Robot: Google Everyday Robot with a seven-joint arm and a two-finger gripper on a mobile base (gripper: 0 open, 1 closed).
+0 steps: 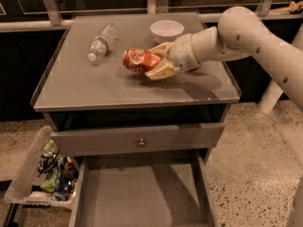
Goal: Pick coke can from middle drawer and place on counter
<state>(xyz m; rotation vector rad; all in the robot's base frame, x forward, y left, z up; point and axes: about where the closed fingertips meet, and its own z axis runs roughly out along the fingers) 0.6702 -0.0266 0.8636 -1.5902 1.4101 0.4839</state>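
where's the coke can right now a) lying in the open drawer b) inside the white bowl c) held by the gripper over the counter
c: the gripper is shut on the coke can, holding it sideways over the counter, while the middle drawer floor is bare.

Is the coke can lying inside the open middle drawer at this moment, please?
No, the gripper holds the coke can on its side over the counter, well above the open middle drawer.
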